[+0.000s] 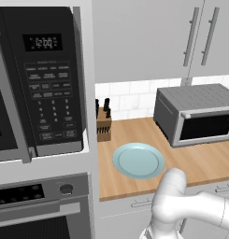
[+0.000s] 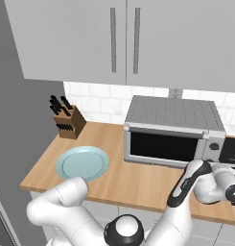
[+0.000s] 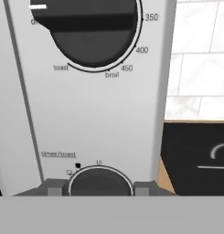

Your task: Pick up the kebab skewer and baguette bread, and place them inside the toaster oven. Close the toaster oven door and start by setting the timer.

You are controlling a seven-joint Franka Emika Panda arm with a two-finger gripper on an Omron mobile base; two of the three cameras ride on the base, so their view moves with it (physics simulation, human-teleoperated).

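Note:
The toaster oven (image 1: 195,100) (image 2: 171,115) stands at the back of the wooden counter. Its door (image 1: 207,126) (image 2: 162,146) is shut, and the glass is dark. In the hand view I am close up to its pale control panel (image 3: 90,119). The timer knob (image 3: 99,180), labelled "timer/toast", sits between my two fingertips, which press against its sides, so my gripper (image 3: 98,187) is shut on it. A larger temperature dial (image 3: 93,27) is above it. The kebab skewer and the baguette bread are out of sight.
An empty pale blue plate (image 1: 138,160) (image 2: 83,163) lies near the counter's front edge. A knife block (image 1: 103,123) (image 2: 68,120) stands by the tiled wall. At the left are a black microwave (image 1: 39,79) and a built-in oven (image 1: 41,205). A black stovetop (image 3: 195,155) lies right of the toaster oven.

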